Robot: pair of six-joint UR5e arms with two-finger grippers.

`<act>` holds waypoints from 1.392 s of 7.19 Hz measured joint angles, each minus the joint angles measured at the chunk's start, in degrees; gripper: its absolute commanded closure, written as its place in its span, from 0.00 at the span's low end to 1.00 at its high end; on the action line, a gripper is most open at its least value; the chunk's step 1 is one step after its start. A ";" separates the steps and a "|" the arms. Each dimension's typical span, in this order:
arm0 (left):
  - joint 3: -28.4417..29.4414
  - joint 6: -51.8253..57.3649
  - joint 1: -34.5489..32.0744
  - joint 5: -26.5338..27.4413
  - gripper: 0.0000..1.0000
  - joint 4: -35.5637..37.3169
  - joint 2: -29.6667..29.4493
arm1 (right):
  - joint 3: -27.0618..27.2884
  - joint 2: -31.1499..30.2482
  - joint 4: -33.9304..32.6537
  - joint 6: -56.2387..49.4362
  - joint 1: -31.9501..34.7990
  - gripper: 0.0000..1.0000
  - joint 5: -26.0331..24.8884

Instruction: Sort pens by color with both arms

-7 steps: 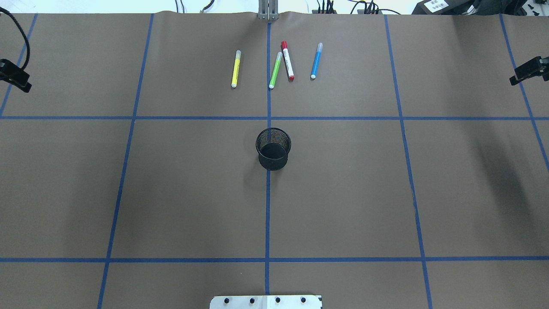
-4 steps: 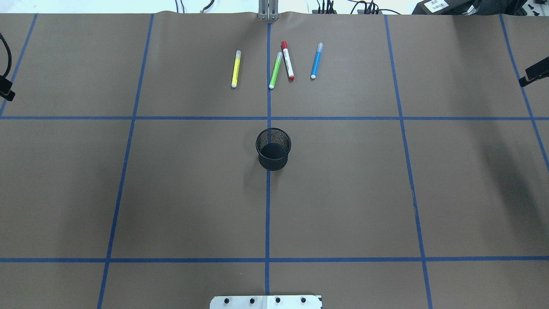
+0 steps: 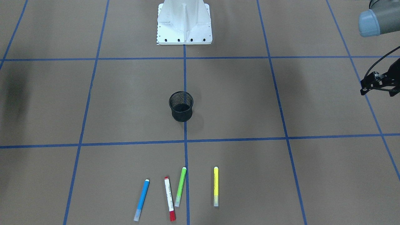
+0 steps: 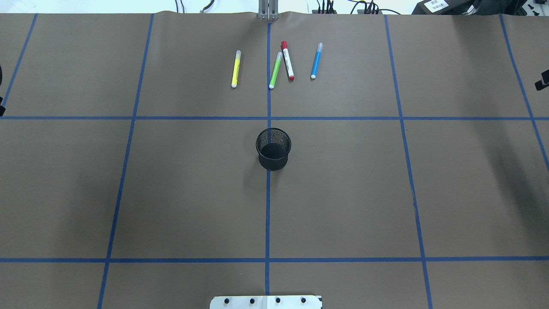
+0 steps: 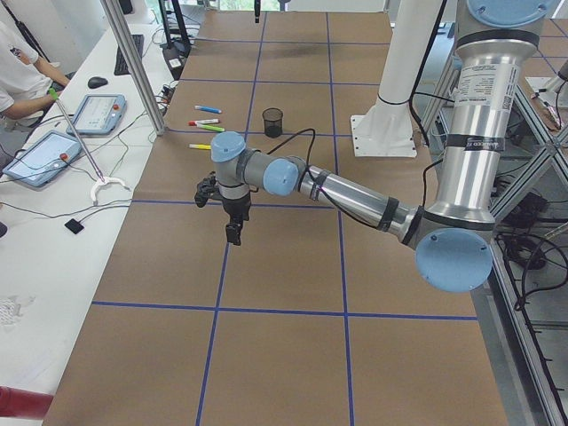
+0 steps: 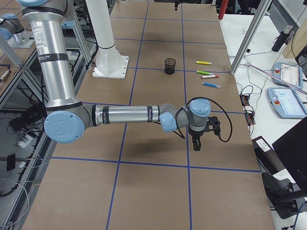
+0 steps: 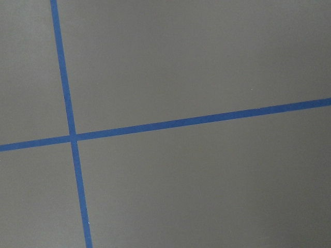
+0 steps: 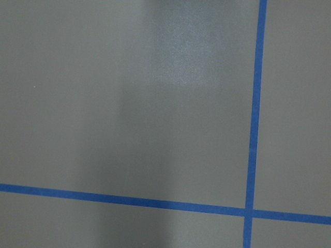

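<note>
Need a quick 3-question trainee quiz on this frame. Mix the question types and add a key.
1. Multiple choice: which pen lies nearest the red-capped pen? A yellow, B lime green, C blue.
2. True or false: a pen already stands in the black mesh cup.
3. Fill in: the pen farthest toward the robot's own left is the ___ one.

Key
1. B, the lime green pen.
2. False, the cup holds no pen.
3. Yellow, the yellow pen.
</note>
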 measured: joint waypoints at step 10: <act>-1.70 1.50 -1.07 -2.89 0.01 0.05 -0.60 | 3.01 -6.85 -0.34 -2.59 0.03 0.00 2.28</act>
